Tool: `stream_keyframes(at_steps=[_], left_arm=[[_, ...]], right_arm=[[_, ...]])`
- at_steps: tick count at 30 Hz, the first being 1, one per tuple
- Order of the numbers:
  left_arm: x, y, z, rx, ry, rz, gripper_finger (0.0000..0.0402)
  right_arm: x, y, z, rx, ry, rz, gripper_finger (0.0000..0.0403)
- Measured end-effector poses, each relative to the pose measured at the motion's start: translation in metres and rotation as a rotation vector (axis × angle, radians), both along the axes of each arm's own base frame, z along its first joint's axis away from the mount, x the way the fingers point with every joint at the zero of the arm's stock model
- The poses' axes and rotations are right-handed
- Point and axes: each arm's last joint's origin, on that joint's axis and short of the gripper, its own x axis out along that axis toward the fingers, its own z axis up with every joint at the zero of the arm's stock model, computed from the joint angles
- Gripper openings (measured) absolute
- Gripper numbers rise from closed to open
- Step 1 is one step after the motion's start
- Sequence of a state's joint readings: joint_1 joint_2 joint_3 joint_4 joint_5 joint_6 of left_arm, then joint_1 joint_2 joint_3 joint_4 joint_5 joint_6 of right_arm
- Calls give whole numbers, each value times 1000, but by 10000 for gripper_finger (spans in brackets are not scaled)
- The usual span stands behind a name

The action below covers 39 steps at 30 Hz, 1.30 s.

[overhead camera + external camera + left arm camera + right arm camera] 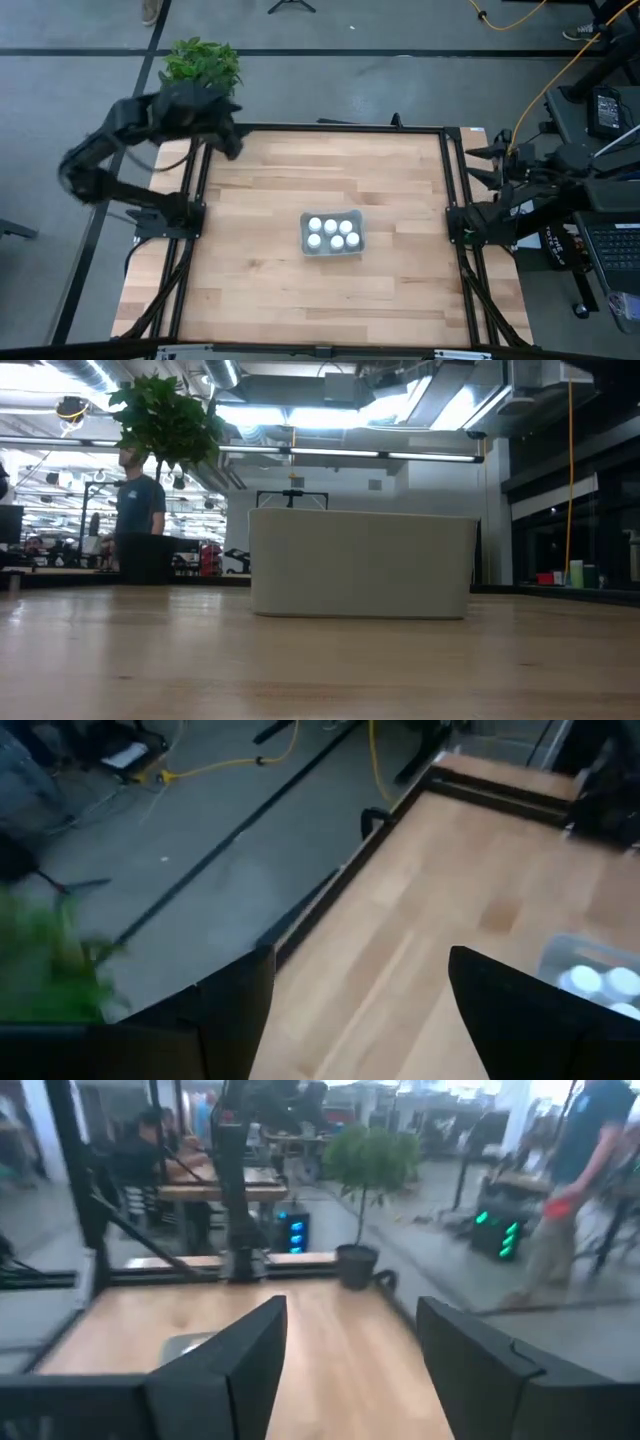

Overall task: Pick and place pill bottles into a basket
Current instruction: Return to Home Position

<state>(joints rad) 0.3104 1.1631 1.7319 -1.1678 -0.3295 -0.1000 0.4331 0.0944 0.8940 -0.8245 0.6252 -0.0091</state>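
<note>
**Pill bottles binned; both arms stand off from the basket.**

The pill bottles [331, 227] stand caps-up inside the basket [303, 236] at mid-counter [300, 300], its long axis running left to right. The left end effector [362, 980] hangs by the plant-side corner with its fingers apart and empty. The right end effector [350, 1320] sits at the right edge, also apart. Both are well apart from the basket, so judged, only homing is left.

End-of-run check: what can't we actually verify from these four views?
- High view: the small white round-capped pill bottles in the pale grey-blue translucent basket show only their caps.
- Low view: the basket's wall hides them all.
- Left wrist view: basket cut off by the edge and a finger of the left gripper.
- Right wrist view: basket blurred, mostly behind a finger of the right gripper.
</note>
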Motion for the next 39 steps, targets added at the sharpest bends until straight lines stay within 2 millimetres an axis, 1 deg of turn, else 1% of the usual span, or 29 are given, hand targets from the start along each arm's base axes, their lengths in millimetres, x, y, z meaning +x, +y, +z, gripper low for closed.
stream_keyframes(at_steps=[3,5,6,7,9,12,13,15,18,20,22,26,29,32,33,34,36,37,38,39], left_arm=[[-30,-6,-35,-47,-78,27,290],[-45,-10,-61,-108,-152,49,290],[-50,-11,-73,-142,-202,59,290],[-52,-12,-85,-175,-252,64,290],[-53,-14,-106,-237,-370,36,290],[-41,-14,-143,-352,-505,-49,290],[-36,-14,-155,-392,-533,-78,290],[-27,-13,-182,-441,-551,-82,290],[-21,-9,-215,-487,-545,35,290],[-22,-8,-231,-512,-525,118,290],[-23,-7,-239,-539,-537,176,290],[-26,-7,-246,-600,-560,337,290],[-27,-7,-249,-640,-559,382,290],[-26,-7,-248,-710,-607,398,290],[-23,-8,-245,-659,-607,339,290],[-20,-10,-239,-571,-601,218,290],[-11,-21,-222,-417,-617,-133,290],[-9,-27,-215,-355,-632,-275,290],[-8,-31,-211,-300,-639,-371,290],[-11,-34,-208,-250,-652,-415,290]], right_arm=[[-16,-9,-18,137,0,58,225],[-17,-12,-15,201,14,104,225],[-16,-12,-13,227,10,141,225],[-15,-12,-8,246,-32,184,225],[-10,-11,8,245,-163,275,225],[1,-6,13,178,-236,379,225],[4,-4,12,172,-244,402,225],[9,0,4,161,-206,426,225],[17,5,-6,203,-160,396,225],[20,8,-10,234,-146,393,225],[21,10,-13,255,-137,393,225],[20,9,-11,290,-147,391,225],[20,8,-11,293,-150,383,225],[20,8,-11,277,-152,372,225],[20,8,-10,269,-153,357,225],[20,7,-10,265,-154,341,225],[21,7,-10,260,-156,323,225],[21,6,-10,259,-158,318,225],[20,6,-10,260,-159,315,225],[20,6,-10,263,-163,315,225]])
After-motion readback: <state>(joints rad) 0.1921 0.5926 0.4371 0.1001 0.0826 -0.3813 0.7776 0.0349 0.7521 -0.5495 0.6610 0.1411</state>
